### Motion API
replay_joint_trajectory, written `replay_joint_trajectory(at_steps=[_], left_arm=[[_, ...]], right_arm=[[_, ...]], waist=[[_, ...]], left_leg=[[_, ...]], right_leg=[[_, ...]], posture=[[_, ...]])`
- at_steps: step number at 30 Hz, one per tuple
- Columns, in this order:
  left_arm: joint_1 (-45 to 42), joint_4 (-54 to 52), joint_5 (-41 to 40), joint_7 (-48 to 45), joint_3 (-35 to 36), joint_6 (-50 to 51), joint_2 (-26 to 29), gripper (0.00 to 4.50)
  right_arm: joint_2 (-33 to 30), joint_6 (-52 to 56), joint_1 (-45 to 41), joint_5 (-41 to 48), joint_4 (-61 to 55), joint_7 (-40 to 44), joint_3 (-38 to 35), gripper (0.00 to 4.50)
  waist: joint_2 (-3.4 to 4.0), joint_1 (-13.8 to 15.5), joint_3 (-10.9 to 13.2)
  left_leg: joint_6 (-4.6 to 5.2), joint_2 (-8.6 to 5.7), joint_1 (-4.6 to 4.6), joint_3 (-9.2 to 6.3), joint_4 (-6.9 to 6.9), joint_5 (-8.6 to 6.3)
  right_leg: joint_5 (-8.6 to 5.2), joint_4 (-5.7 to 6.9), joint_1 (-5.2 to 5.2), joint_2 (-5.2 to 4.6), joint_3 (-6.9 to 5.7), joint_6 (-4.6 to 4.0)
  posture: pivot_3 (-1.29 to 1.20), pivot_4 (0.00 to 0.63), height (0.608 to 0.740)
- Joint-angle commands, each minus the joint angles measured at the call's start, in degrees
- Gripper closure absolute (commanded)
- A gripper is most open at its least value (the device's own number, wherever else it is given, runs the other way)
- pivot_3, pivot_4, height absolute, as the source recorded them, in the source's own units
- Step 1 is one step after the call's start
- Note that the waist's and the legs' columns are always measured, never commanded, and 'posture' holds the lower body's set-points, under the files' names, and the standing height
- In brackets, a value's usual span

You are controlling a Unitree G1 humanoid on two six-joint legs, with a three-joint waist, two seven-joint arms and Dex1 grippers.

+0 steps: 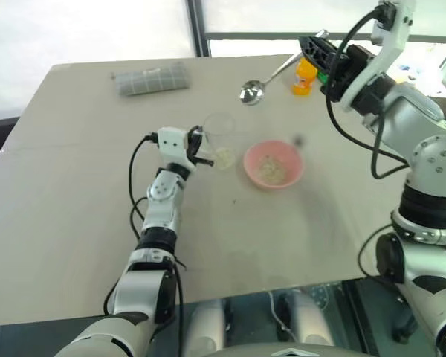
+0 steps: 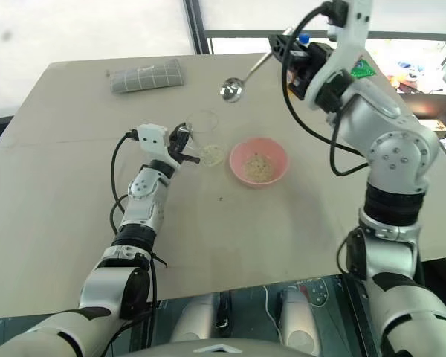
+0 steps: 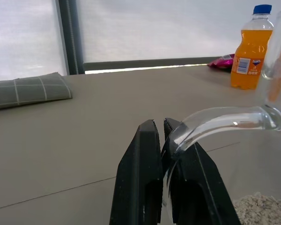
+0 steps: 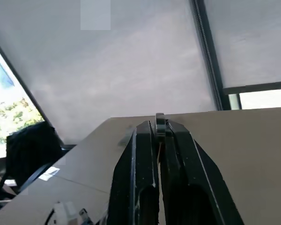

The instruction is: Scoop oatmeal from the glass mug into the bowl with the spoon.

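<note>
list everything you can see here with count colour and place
table: 1, beige, under everything
glass mug: 1, clear, centre, handle in left gripper
oatmeal: pale beige, in mug bottom; more in bowl
bowl: 1, pink, beside mug
spoon: 1, silver, raised in right gripper
bottle: 1, orange with blue cap, far edge
folded cloth: 1, grey checked, far left
packet: 1, pink, near bottle
left gripper: black, shut on mug handle
right gripper: black, shut on spoon

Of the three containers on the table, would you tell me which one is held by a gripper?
The glass mug: the left gripper pinches its handle. The pink bowl and orange bottle stand untouched.
</note>
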Motion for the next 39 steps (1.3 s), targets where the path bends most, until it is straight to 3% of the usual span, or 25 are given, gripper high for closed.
replay_joint_trajectory(at_steps=[1,9,10,11,13,17,24,27,31,39], left_arm=[[0.5,-1.0,0.0,-0.1,0.3,0.8,0.3,4.45],[1.1,-3.5,-0.3,-0.4,0.6,1.9,0.8,4.45],[1.3,-3.8,-0.3,-0.4,0.6,2.0,0.8,4.50],[1.3,-4.0,0.1,0.0,0.5,2.1,0.9,4.50],[1.4,-4.3,-0.1,-0.2,0.6,2.6,0.9,4.50],[1.6,-5.2,-0.2,-0.8,0.5,3.3,1.1,4.50],[1.7,-5.8,0.3,-0.9,0.1,3.1,1.1,4.50],[1.7,-5.9,0.5,-0.7,0.1,2.5,1.1,3.49],[1.9,-6.2,0.3,-0.9,0.3,2.4,1.1,1.64],[6.4,-13.7,-1.4,-2.7,-0.1,5.2,0.8,1.64]], right_arm=[[2.6,-0.4,-0.6,-1.8,0.2,1.7,3.0,4.50],[4.1,-3.6,2.9,-12.5,2.2,8.9,12.8,4.50],[4.1,-4.0,2.9,-13.5,2.5,9.7,13.3,3.94],[4.3,-4.6,2.8,-14.3,3.3,10.1,13.2,3.76],[4.9,-5.9,2.3,-16.2,4.4,10.7,12.8,2.98],[6.2,-10.1,1.2,-21.0,6.7,10.2,12.0,1.07],[7.2,-11.6,1.7,-24.7,7.4,10.9,11.6,1.07],[7.7,-11.8,2.2,-25.8,7.3,11.2,11.5,1.03],[7.8,-11.8,2.6,-26.9,7.1,11.3,10.4,1.03],[7.7,-11.9,4.0,-25.9,5.3,13.1,7.9,1.03]], waist=[[0.00,0.0,0.0],[0.00,-0.1,0.0],[0.00,-0.1,0.0],[0.00,-0.1,0.0],[0.00,-0.1,0.0],[0.00,-0.1,0.0],[0.00,-0.1,0.0],[0.00,-0.1,0.0],[0.00,-0.1,0.0],[0.01,-0.1,0.0]], left_leg=[[0.00,0.00,0.00,0.01,0.00,0.00],[-0.07,0.00,-0.03,0.00,0.00,0.04],[-0.08,0.00,-0.03,0.00,0.00,0.05],[-0.08,-0.01,-0.03,0.00,0.00,0.05],[-0.09,-0.01,-0.03,0.00,0.00,0.05],[-0.09,0.00,-0.02,-0.01,0.00,0.06],[-0.10,0.00,-0.03,0.00,0.00,0.06],[-0.10,0.00,-0.03,-0.01,0.00,0.06],[-0.10,0.00,-0.03,0.00,0.00,0.06],[-0.11,0.00,-0.04,0.02,0.00,0.06]], right_leg=[[0.00,0.00,0.00,0.00,0.00,0.00],[0.00,-0.02,-0.01,0.00,0.00,0.00],[0.00,-0.01,-0.01,0.00,-0.01,0.00],[0.00,-0.01,-0.01,0.00,-0.01,0.00],[0.00,-0.01,-0.02,0.00,-0.01,0.00],[0.00,0.00,-0.02,0.00,-0.01,0.00],[0.00,-0.03,-0.02,0.00,-0.01,0.00],[0.00,-0.01,-0.02,0.00,-0.01,0.00],[0.00,-0.02,-0.02,0.00,-0.01,0.00],[0.00,-0.03,-0.02,0.00,0.00,0.00]], posture=[[0.00,0.150,0.718],[0.00,0.150,0.718],[0.00,0.150,0.718],[0.00,0.150,0.718],[0.00,0.150,0.718],[0.00,0.150,0.718],[0.00,0.150,0.718],[0.00,0.150,0.718],[0.00,0.150,0.718],[0.00,0.150,0.718]])
